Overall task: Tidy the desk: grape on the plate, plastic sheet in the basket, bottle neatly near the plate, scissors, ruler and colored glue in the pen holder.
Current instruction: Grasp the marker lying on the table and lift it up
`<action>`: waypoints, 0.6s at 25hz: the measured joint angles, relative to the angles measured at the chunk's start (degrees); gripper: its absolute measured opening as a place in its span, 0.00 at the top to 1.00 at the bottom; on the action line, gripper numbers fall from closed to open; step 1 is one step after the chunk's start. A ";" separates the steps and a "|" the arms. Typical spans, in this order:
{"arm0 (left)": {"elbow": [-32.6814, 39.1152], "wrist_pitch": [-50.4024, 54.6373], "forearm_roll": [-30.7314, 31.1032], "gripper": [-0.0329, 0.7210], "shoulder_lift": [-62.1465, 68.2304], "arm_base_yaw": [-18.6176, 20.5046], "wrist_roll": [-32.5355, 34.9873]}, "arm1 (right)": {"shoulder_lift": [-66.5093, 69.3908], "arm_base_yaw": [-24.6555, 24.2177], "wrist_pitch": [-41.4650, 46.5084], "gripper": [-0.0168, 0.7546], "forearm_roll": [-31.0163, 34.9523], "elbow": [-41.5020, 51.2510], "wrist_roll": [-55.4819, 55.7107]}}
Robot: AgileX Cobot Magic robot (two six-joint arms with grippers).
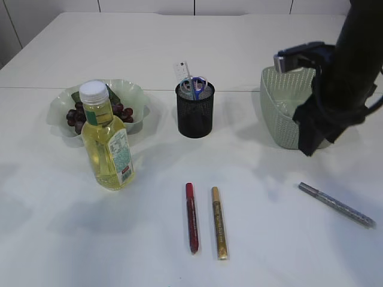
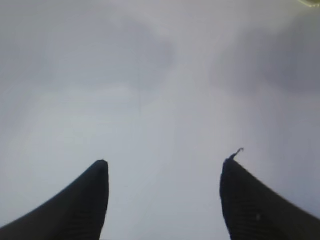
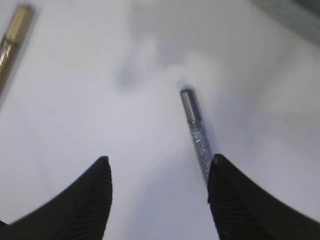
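Observation:
Dark grapes (image 1: 81, 113) lie on the pale green plate (image 1: 140, 98) at the back left. The bottle (image 1: 106, 140) of yellow liquid stands upright in front of it. The black mesh pen holder (image 1: 195, 113) holds blue-handled scissors (image 1: 194, 85) and a ruler (image 1: 181, 69). Red (image 1: 191, 216), gold (image 1: 219, 221) and silver (image 1: 336, 204) glue pens lie on the table. My right gripper (image 3: 159, 162) hangs open above the table; the silver glue pen (image 3: 196, 132) lies beside its right finger. My left gripper (image 2: 164, 165) is open over bare table. The plastic sheet is in the green basket.
The green basket (image 1: 278, 116) stands at the back right, half hidden by my right arm (image 1: 344, 78). The gold pen (image 3: 12, 37) shows at the top left of the right wrist view. A table seam runs behind the plate and holder.

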 joint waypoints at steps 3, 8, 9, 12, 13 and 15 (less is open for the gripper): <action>0.00 0.02 0.00 0.29 0.00 0.00 0.00 | -2.40 0.00 -3.82 0.36 -0.23 7.90 -4.37; 0.00 0.12 0.14 0.29 0.00 0.00 0.00 | -5.01 0.00 -10.59 0.36 -2.71 16.78 -10.09; 0.00 0.12 0.13 0.29 0.00 0.00 0.00 | -5.01 0.00 -11.90 0.37 -2.96 17.55 -10.65; 0.00 0.12 0.27 0.29 0.00 0.00 0.00 | -5.01 0.00 -14.80 0.44 -3.32 18.61 -11.85; 0.00 0.12 0.56 0.29 0.00 0.00 0.00 | -5.01 -0.10 -15.36 0.47 -3.86 18.61 -12.12; 0.00 0.12 1.00 0.29 0.00 0.00 0.00 | -5.09 -0.77 -16.46 0.49 -3.86 18.61 -12.38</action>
